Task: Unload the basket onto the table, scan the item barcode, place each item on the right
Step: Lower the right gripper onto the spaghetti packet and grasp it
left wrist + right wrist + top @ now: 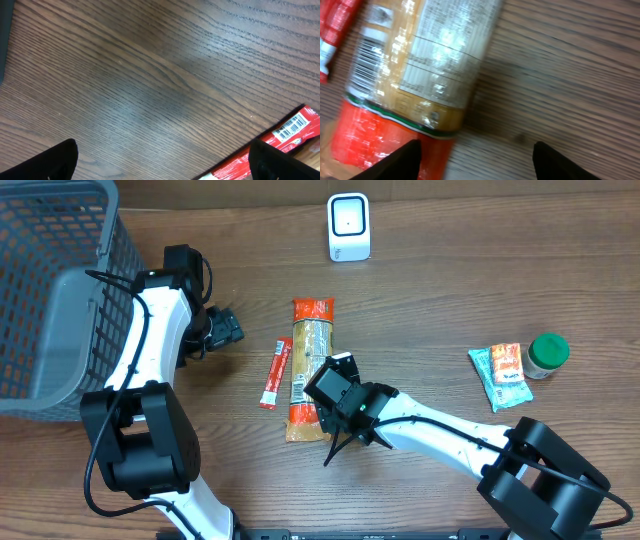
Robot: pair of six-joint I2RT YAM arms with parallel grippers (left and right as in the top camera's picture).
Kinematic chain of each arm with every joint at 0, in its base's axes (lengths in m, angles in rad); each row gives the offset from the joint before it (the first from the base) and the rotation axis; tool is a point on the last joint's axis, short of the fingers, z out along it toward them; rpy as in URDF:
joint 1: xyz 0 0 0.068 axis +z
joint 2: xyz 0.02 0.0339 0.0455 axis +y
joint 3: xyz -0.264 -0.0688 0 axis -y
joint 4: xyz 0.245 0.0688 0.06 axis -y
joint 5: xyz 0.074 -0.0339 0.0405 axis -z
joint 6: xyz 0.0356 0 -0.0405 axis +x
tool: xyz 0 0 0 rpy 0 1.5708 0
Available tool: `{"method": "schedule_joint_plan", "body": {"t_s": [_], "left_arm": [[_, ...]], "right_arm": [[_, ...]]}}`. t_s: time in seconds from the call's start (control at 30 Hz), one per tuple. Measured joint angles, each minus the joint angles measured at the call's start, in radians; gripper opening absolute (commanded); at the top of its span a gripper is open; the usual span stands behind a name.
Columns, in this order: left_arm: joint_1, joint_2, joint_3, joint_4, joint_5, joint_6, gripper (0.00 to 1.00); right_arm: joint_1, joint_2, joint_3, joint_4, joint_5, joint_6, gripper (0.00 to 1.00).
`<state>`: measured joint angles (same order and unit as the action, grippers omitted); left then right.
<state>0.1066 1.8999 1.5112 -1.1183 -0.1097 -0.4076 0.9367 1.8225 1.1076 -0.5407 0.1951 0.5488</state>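
Glossy crinkled oblong packet (312, 345) on woodgrain table (450, 280); left claw (162, 157) and right claw (476, 157) both agape.

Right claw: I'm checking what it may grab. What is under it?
The long packet lies under the open right claw, barcode facing up, on the table. Overhead, the claw hides part of the packet's lower end.

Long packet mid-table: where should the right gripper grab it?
Probably across its narrow width, mid-length, from straight above: the long packet lies flat, barcode up, long sides exposed. The red sachet lies close beside one side, so place that finger carefully.
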Motion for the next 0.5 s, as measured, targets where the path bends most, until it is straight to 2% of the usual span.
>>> {"method": "schedule_joint_plan", "body": {"t_s": [0.07,0.17,0.27,0.37,0.5], "left_arm": [[0.000,0.000,0.000,0.000,0.000,0.000,1.00],[0.000,0.000,0.000,0.000,0.000,0.000,1.00],[0.000,0.000,0.000,0.000,0.000,0.000,1.00],[0.000,0.000,0.000,0.000,0.000,0.000,1.00],[0.000,0.000,0.000,0.000,0.000,0.000,1.00]], "right_arm": [[-0.013,0.000,0.016,-0.056,0.000,-0.002,0.73],[-0.045,0.001,0.036,-0.095,-0.045,-0.001,0.58],[-0.097,0.006,0.095,-0.100,-0.155,-0.005,0.51],[-0.129,0.006,0.171,-0.093,-0.200,0.002,0.52],[-0.124,0.006,0.231,-0.070,-0.221,0.011,0.59]]}}
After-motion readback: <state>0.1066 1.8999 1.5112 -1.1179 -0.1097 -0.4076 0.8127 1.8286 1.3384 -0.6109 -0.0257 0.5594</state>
